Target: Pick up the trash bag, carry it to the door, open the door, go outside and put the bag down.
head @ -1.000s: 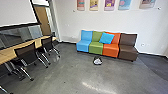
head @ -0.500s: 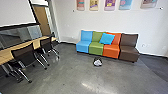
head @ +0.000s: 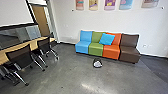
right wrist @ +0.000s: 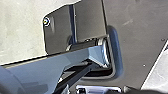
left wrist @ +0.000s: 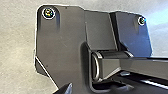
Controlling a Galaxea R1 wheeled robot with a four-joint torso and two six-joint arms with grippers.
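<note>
- While the bag's sitting out on the floor, I honestly can't tell how far open the left gripper (left wrist: 66, 89) is, or whether it has hold of anything.
- Same story with the right gripper (right wrist: 99, 90), can't make out how wide it is or if there's something in it.
- The trash bag (head: 97, 63), a small whitish bundle with dark stuff around it, is on the grey floor (head: 75, 72) ahead of both grippers and well apart from them.
- Farther out than the bag from the grippers there's a row of seats: light blue (head: 83, 47), green (head: 96, 48), orange (head: 111, 51) and brown (head: 129, 53), going left to right. A bright blue cushion (head: 107, 39) leans tilted against the backs of the green and orange ones.
- Behind those, even farther from the grippers, is a white wall (head: 67, 20) with colourful pictures (head: 109, 4) on it.
- Off to the left and ahead of the grippers, a long light-wood table (head: 15, 47) has dark chairs (head: 21, 57) with shiny metal legs beside it.
- Way past the table, also ahead and left of the grippers, you can see a brown door (head: 40, 20).
- Under the wrist cams it's the robot's own dark plate (left wrist: 62, 37).
</note>
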